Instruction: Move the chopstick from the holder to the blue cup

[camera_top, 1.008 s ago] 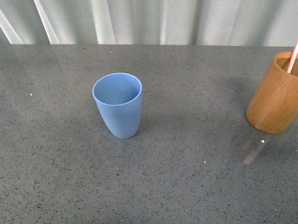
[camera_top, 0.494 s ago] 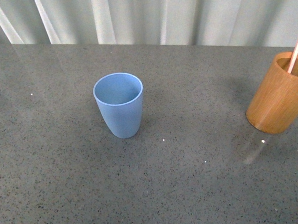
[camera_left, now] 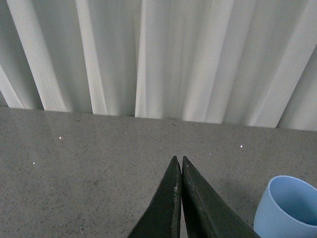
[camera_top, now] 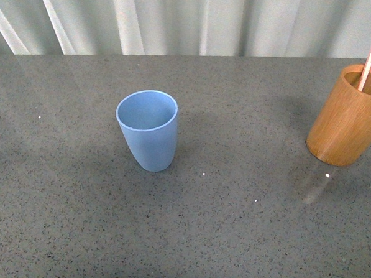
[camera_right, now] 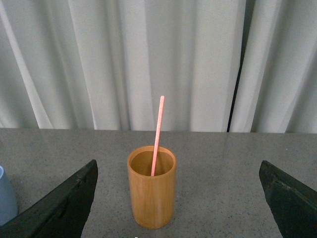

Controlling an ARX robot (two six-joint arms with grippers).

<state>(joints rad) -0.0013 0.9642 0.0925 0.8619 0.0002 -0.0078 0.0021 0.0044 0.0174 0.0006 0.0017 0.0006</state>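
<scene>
Your right claw [camera_right: 177,166] gapes wide facing the holder [camera_right: 151,196]; approach off-centre and you could topple it or flick the chopstick [camera_right: 157,134].

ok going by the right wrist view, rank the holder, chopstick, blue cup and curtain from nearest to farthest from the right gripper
From the right gripper:
1. holder, straight ahead between its open jaws; the chopstick standing in it is too close to rank apart.
2. blue cup, off to the robot's left, cut by the picture's edge.
3. curtain, at the back behind everything.
</scene>
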